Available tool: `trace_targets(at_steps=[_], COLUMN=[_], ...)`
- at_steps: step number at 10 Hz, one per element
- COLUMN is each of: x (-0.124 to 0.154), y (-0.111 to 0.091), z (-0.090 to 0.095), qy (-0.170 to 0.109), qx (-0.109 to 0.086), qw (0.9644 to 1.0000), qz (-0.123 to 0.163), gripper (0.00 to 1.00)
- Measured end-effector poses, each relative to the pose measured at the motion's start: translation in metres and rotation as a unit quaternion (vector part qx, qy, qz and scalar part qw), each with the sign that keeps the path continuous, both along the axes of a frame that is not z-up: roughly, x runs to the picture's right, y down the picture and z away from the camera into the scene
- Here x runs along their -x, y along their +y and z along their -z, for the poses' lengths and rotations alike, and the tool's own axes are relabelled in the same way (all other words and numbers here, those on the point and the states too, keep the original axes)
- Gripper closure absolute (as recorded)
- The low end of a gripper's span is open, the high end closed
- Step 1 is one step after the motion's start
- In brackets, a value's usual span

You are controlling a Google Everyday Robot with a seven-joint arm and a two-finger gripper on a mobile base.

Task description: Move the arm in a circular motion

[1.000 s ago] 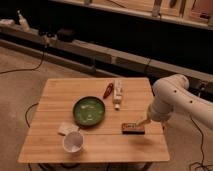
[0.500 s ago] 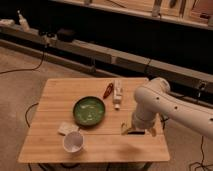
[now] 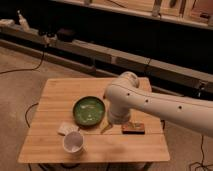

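Note:
The arm [image 3: 155, 102] is a thick cream-white tube with small dark dots, reaching in from the right edge over the wooden table [image 3: 90, 150]. Its bulbous elbow [image 3: 122, 87] hangs over the table's middle, beside the green bowl [image 3: 89, 111]. From the elbow a segment drops down and tapers to a slim tip. The gripper [image 3: 105, 129] sits at that tip, well above the table just right of the bowl's near edge.
A white cup [image 3: 73, 142] stands at the front left, with a pale napkin-like item [image 3: 65, 128] behind it. A small dark rectangular object [image 3: 133, 128] lies right of the gripper. Dark shelving with cables runs behind the table.
The arm has swung left across the table, from the right side to over the middle. Its elbow now covers the small items behind the bowl, and the tip has passed left of the dark object.

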State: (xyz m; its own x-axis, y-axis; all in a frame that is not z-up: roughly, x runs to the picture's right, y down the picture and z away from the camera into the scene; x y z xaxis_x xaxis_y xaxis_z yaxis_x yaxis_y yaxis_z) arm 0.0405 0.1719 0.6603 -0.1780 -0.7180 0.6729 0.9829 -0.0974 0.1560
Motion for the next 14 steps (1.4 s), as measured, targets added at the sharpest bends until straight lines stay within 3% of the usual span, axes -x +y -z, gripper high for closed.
trace_targets(at_steps=[3,5,7,10,12,14], x=[0.018,-0.009,-0.051,-0.128,-0.170,-0.189], y=[-0.029,-0.052,-0.058,-0.043,-0.020,0.016], z=[-0.011,-0.034,-0.052,-0.064,-0.060,-0.047], qy=[-0.022,-0.016,0.003,0.053,0.089,0.119], qx=[-0.022,-0.031,-0.029,-0.014,0.003,0.028], qw=[0.9992,0.9992,0.9995,0.9966,0.9917,0.9862], qz=[0.024,0.018,-0.008,-0.061,-0.092,-0.112], gripper=[0.20,0.20,0.20,0.20,0.20,0.20])
